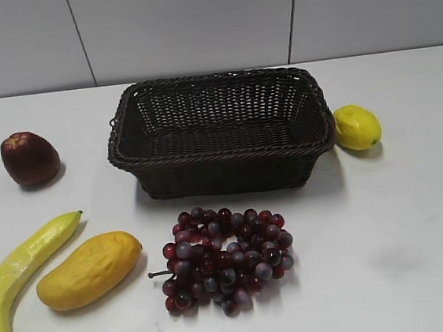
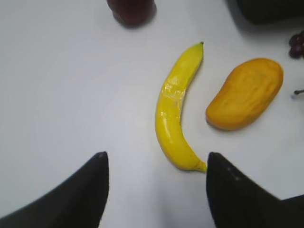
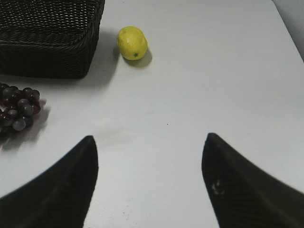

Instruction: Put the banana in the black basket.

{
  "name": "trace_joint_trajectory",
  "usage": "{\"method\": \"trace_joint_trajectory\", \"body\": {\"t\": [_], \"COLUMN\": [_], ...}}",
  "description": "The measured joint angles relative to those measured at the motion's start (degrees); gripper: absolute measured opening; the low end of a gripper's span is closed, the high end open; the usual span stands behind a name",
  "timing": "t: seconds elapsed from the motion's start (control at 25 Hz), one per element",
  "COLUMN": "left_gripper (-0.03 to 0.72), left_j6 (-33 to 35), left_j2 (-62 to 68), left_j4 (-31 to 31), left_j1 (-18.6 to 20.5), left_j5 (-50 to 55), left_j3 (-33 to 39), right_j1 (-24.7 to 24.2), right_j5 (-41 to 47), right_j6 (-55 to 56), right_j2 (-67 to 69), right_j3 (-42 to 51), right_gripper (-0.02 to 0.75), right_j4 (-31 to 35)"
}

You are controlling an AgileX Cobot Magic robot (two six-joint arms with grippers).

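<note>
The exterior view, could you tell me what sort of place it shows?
Probably a lab test bench, not a kitchen: a bare white table against a plain panelled wall, with a black basket and fruit such as the banana laid out around it.

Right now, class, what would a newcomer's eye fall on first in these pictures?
The black basket dominates, empty at the back middle of the white table. In front of it lies a bunch of dark red grapes. At front left the banana lies beside a mango, apart from it.
</note>
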Motion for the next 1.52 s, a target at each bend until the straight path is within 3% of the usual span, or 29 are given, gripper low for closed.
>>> {"method": "trace_joint_trajectory", "body": {"t": [0.24, 0.44, 1.52], "left_gripper": [0.616, 0.611, 0.591], "left_j6": [7.22, 7.81, 7.86], "left_j2": [35.56, 50.78, 52.92], "left_j4": [-0.38, -3.42, -3.21], "left_j1": [-1.85, -2.08, -2.08], "left_j5": [-10.97, -17.66, -29.9], "left_j3": [-0.1, -0.12, -0.12], "right_j1": [0.0, 0.0, 0.0], "right_j5": [0.0, 0.0, 0.0], "right_j6": [0.0, 0.0, 0.0], "right_j2": [0.0, 0.0, 0.0], "right_j3": [0.0, 0.0, 0.0], "right_gripper": [0.518, 0.518, 0.518], "right_j4": [0.0, 0.0, 0.0]}}
